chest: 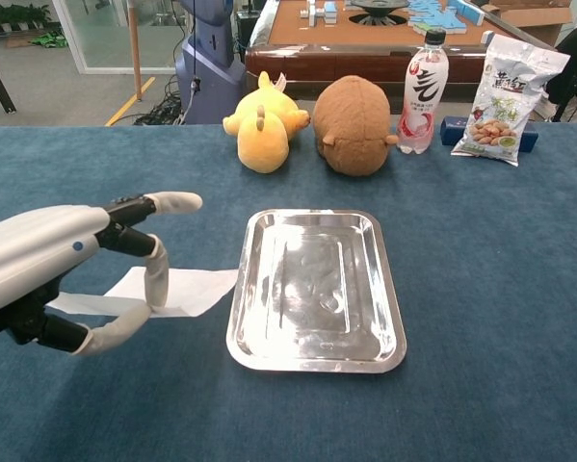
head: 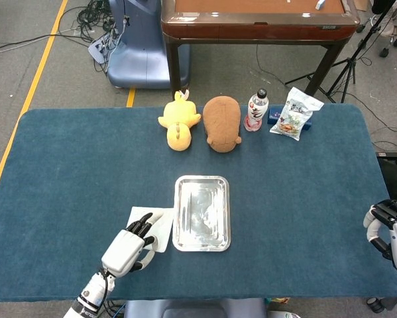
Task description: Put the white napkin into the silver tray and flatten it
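The white napkin [head: 157,222] lies just left of the silver tray [head: 201,215], its right corner reaching the tray's left rim. My left hand [head: 127,250] pinches the napkin's near left part between thumb and a finger. In the chest view one finger of the left hand [chest: 62,265] presses down on the napkin [chest: 187,291] with the thumb under it, and the napkin's left side is lifted off the cloth. The tray [chest: 317,289] is bare inside. My right hand [head: 389,225] hangs past the table's right edge with nothing in it.
Along the far side stand a yellow plush toy [head: 178,122], a brown plush toy [head: 223,123], a drink bottle [head: 256,110] and a snack bag [head: 294,114]. Blue cloth covers the table [head: 297,199]. A wooden table and a blue machine base stand behind.
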Robot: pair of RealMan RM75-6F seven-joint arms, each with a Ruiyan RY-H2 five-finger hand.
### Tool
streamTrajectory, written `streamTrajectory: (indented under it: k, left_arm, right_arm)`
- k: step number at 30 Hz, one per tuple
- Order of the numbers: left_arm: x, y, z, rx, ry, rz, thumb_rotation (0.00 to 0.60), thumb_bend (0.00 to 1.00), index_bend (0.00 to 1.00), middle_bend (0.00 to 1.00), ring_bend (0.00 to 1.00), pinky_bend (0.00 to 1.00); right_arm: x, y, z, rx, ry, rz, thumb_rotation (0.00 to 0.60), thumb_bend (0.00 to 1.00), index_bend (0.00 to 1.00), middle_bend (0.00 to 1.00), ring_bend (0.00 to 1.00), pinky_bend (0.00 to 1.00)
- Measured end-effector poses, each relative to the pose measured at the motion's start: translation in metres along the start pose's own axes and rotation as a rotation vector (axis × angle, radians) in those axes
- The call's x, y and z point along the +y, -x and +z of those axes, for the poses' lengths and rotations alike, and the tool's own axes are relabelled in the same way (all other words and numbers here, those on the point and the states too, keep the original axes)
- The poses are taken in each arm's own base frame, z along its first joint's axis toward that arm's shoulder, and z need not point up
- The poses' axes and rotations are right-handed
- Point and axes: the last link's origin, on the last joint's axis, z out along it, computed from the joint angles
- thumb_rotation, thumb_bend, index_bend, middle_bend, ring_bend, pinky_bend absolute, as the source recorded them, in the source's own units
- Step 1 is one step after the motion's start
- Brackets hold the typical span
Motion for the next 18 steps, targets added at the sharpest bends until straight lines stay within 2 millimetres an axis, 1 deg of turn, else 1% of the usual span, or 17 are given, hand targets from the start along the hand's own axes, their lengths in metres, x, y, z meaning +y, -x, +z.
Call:
streamTrajectory:
  k: [3,10,18]
  left_arm:
    - [0.002,0.003,0.002,-0.013,0.039,0.009,0.600,0.57,0.68,0.06,0.00,0.16]
    - [0.004,0.004,0.008,-0.018,0.128,0.004,0.600,0.57,0.69,0.06,0.00,0.13]
    - [0.009,0.009,0.011,-0.025,0.147,0.018,0.600,0.57,0.69,0.06,0.00,0.13]
  right_arm:
    - [0.000,0.001,0.000,-0.003,0.000,-0.002,0.600,0.40,0.76,0.62,0.41,0.46]
    - [0.001,-0.001,0.001,0.012,0.003,0.002,0.600,0.40,0.75,0.62,0.41,0.46]
    - [0.000,-0.006,-0.001,0.035,0.000,0.008,0.600,0.40,0.73,0.62,0.41,0.46]
